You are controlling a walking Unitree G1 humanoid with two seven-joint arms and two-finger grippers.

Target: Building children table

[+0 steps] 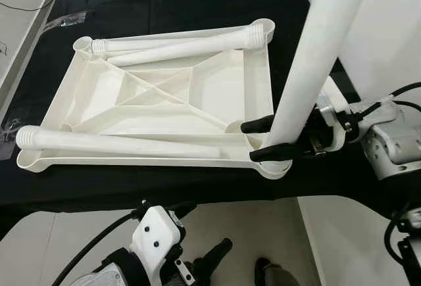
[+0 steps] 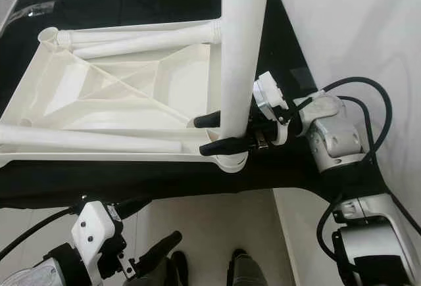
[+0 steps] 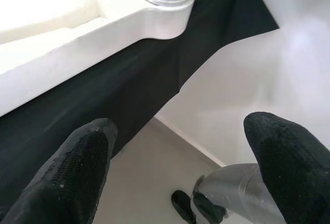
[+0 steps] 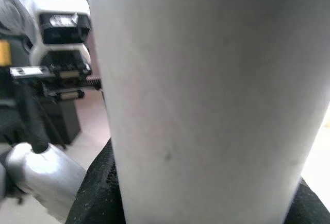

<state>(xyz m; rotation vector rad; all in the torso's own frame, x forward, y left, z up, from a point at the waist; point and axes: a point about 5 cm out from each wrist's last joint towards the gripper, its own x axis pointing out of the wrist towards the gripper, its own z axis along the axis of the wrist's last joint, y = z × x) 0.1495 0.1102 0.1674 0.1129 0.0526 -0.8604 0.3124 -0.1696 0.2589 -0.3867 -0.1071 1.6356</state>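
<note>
You have the upturned white tabletop [image 1: 164,95] lying underside-up on the black cloth [image 1: 197,10], its near long edge running along the near edge of that cloth, and one white leg [image 1: 309,69] standing upright in the socket at the near right corner [image 1: 271,165]. Your right gripper [image 1: 266,138] is clamped on that leg low down, just above the socket, one black finger on each side of the tube. Three more legs lie loose inside the tray: one leg along the near edge [image 1: 118,143] with its threaded end at the near left corner, and two legs along the far edge [image 1: 177,44]. Your left gripper [image 3: 175,167] hangs below the near edge of the cloth with its fingers spread and nothing between them. Expect these parts to be hollow moulded plastic: light, stiff and smooth, so the tube is likely to slip or spin in the pads if you squeeze only lightly. The low hold you have suits turning the leg home, though a long tube held near its foot will probably lever over easily, so keep it plumb. The tabletop itself looks light enough to skate on the cloth; pinning its near rim with the free gripper would likely help. For the lying legs, take hold mid-length.
</note>
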